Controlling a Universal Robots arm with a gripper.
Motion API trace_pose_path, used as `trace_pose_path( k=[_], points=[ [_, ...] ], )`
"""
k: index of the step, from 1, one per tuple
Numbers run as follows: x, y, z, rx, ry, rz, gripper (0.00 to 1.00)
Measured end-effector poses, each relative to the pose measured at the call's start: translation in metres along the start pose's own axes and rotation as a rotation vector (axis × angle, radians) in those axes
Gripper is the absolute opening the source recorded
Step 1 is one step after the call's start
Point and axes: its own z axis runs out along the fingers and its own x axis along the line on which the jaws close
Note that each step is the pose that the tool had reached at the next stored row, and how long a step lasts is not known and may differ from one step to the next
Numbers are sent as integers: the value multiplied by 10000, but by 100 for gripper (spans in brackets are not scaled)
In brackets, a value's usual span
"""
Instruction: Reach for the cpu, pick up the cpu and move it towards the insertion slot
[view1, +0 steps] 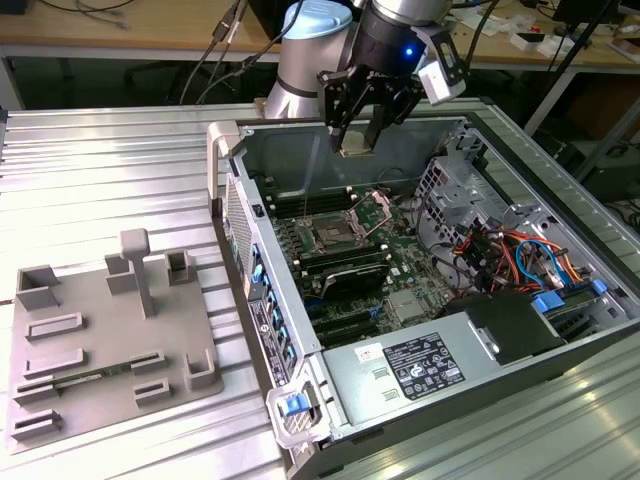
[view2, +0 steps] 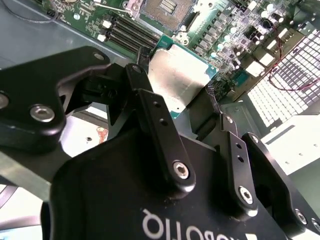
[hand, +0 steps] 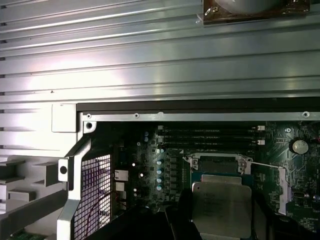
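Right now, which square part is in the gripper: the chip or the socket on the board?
The cpu, a flat silvery chip, is held in the gripper above the case; the insertion slot, dark-centred with a metal frame, stays on the board.

cpu (view2: 182, 80): near edge hidden behind the black fingers (view2: 160, 135) in the second wrist view | cpu's lower edge cut off by the frame in the first wrist view | insertion slot (hand: 219, 164): near part covered by the cpu | grey tray (view1: 100, 340): small parts too small to tell
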Motion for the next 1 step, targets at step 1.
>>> trace_pose_path(
  k=[1],
  points=[
    [0, 1, 0, 0, 0, 0, 55]
  ],
)
